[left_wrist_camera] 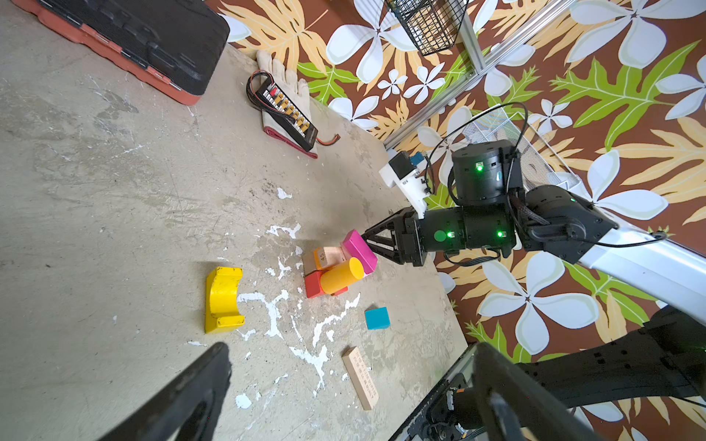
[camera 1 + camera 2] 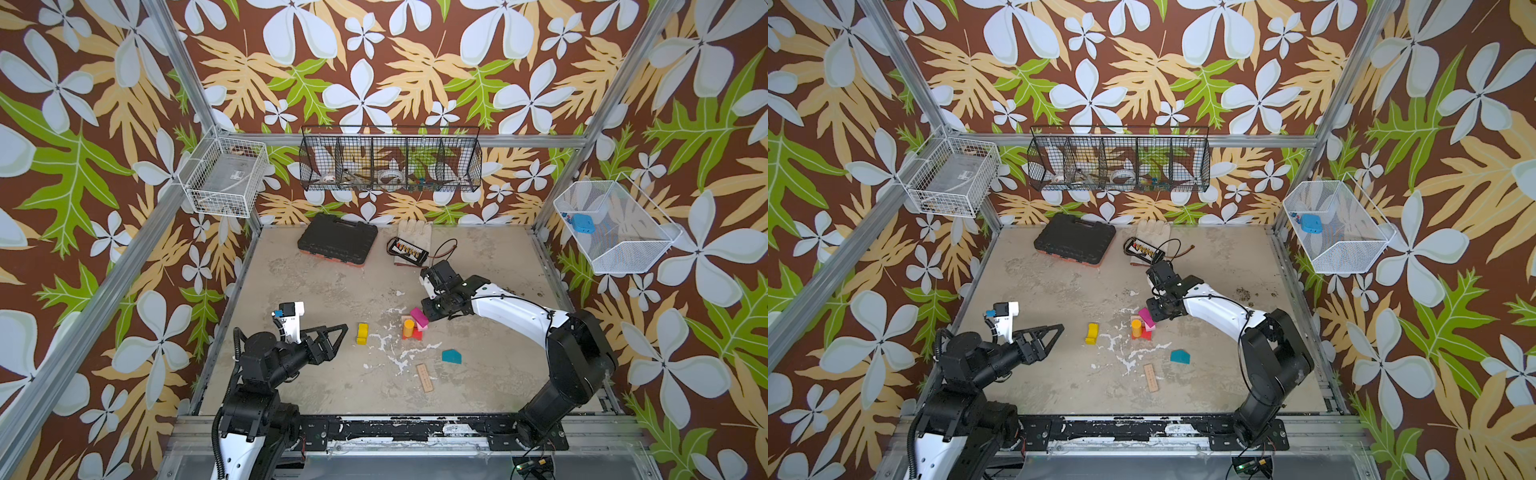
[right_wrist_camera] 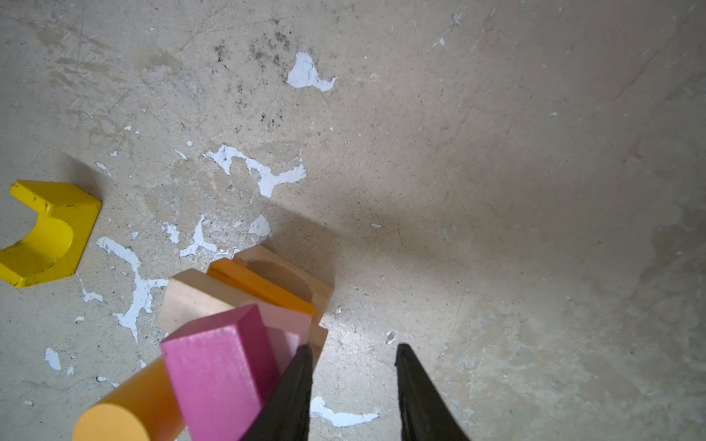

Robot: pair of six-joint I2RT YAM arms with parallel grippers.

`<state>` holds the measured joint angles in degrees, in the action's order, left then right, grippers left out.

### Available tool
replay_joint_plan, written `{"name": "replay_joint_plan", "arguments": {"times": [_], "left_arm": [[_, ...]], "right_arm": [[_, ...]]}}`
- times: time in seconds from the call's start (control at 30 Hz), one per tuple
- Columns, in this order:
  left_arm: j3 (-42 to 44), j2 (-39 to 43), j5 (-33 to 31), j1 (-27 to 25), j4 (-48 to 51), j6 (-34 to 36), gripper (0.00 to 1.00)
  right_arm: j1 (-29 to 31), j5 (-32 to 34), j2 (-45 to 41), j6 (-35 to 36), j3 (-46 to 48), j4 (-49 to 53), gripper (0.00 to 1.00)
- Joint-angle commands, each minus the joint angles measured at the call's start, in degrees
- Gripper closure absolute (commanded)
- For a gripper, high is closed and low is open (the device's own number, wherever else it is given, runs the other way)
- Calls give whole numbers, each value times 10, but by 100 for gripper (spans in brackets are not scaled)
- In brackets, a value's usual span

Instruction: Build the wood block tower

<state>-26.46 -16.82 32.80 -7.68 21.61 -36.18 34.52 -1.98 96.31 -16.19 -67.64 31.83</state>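
Right tool (image 3: 353, 347) has its two fingers apart, with only bare bench (image 3: 496, 191) showing in the gap, so it grips nothing. One finger (image 3: 296, 385) lies right against the side of the magenta block (image 3: 217, 366), which sits outside the gap.

That magenta block is the top piece of the tower (image 1: 324, 259) and sits tilted, not flat. Under it the right wrist view shows a pale pink block (image 3: 286, 319), a thin orange piece (image 3: 259, 284) and plain wood blocks (image 3: 191, 301). A red block (image 1: 314, 284) forms the base, and an orange cylinder (image 1: 342, 273) stands upright on it at the near side of the stack. In both top views the tower stands near the middle of the bench, slightly toward the right arm.

Left tool (image 2: 338, 330) hangs over the bench well to the left of the tower. Its fingers are spread wide and empty, as the left wrist view shows. Between it and the tower a yellow arch (image 2: 362, 333) lies alone. A teal block (image 2: 452, 356) with a pointed end and a wood bar (image 2: 424, 377) lie flat nearer the front edge, apart from each other and from the tower. At the back of the bench sit a black case (image 2: 337, 240) and a glove (image 2: 415, 230) with a small connector board (image 2: 409, 251) on it.
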Motion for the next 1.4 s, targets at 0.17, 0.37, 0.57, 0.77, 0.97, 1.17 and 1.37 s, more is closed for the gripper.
{"name": "replay_joint_plan", "arguments": {"times": [0.17,0.37,0.57,0.77,0.97,1.17,1.37], "left_arm": [[0,1,-2,0,-18,-3,0],[2,1,-2,-1,-19,-4,0],[2,1,-2,-1,-19,-4,0],[2,2,-2,-1,-19,-6,0],[2,1,-2,-1,-19,-5,0],[2,2,-3,0,-19,-6,0],[3,5,-4,0,-19,-6,0]], "right_arm": [[4,-15,6,1,-5,-8,63],[4,-5,8,-6,-7,-5,63],[-4,31,-3,-27,-13,10,62],[-26,49,-45,-35,7,6,59],[-27,80,-136,-48,61,-13,49],[17,58,-223,-92,166,-52,39],[94,60,-215,-149,231,-89,37]]}}
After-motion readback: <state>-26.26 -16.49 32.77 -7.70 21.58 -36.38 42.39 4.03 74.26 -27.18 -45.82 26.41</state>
